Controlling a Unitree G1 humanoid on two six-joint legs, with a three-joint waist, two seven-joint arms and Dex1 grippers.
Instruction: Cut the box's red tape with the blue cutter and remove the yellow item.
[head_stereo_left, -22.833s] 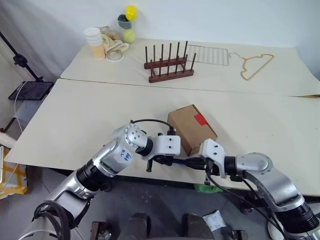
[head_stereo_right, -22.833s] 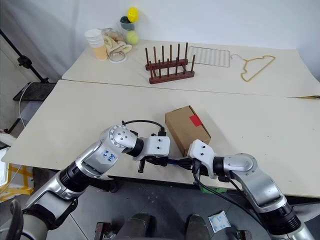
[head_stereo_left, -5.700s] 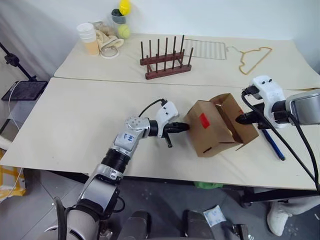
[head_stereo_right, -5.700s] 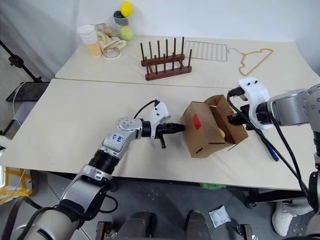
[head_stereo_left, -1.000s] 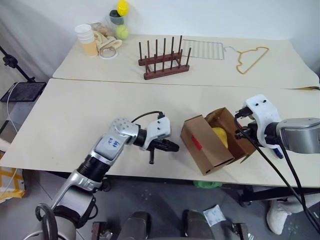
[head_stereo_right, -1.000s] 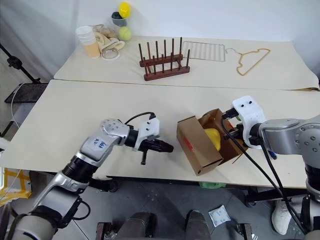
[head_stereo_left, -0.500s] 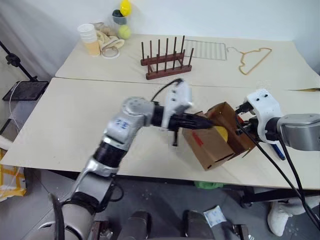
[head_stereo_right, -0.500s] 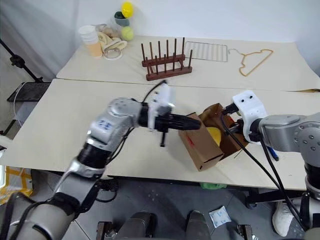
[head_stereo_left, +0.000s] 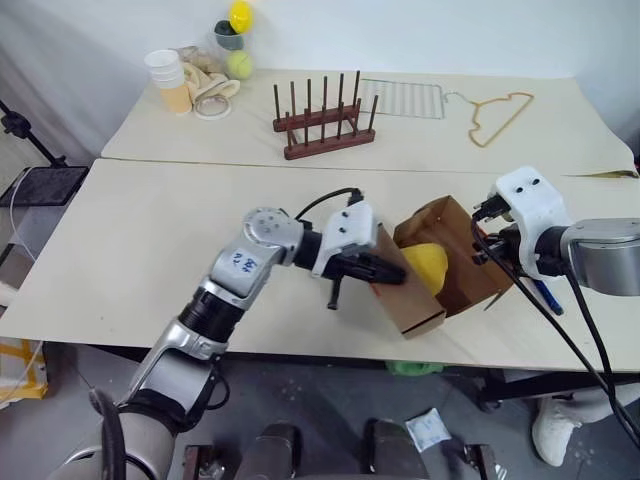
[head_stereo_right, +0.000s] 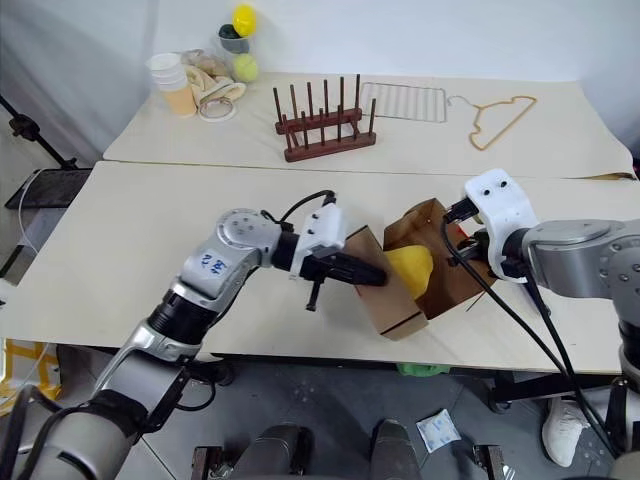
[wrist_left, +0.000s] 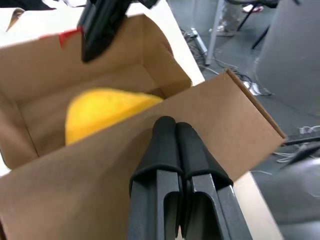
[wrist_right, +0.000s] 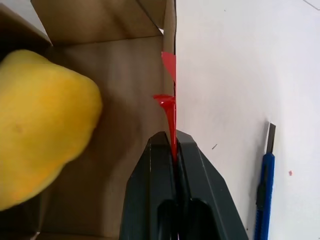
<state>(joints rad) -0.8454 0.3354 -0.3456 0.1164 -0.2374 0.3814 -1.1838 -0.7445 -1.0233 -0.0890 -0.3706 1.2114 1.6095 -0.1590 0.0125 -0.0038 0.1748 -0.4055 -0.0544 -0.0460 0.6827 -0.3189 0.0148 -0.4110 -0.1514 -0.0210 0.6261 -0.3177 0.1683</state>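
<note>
The brown box (head_stereo_left: 412, 302) stands open and tilted near the table's front edge. The yellow item (head_stereo_left: 424, 263) lies in its opening, also seen as the yellow item (wrist_left: 102, 112) in the left wrist view. My left gripper (head_stereo_left: 398, 275) is shut, holds nothing, and its fingers (wrist_left: 167, 137) rest against the box's near wall. My right gripper (wrist_right: 170, 144) is shut on the edge of a box flap that carries the split red tape (wrist_right: 169, 102). The blue cutter (wrist_right: 265, 186) lies on the table just right of the box.
Far back on the table (head_stereo_left: 150, 230) are a wooden peg rack (head_stereo_left: 322, 125), a wire grid (head_stereo_left: 405, 98), a hanger (head_stereo_left: 500, 115), stacked cups (head_stereo_left: 164, 80), a tennis ball (head_stereo_left: 238, 65) and a small yellow ball (head_stereo_left: 240, 15). The box sits close to the front edge.
My left gripper has risen and swung right from beside the box to rest against its wall. The box has tipped further and the yellow item shows more at its opening.
</note>
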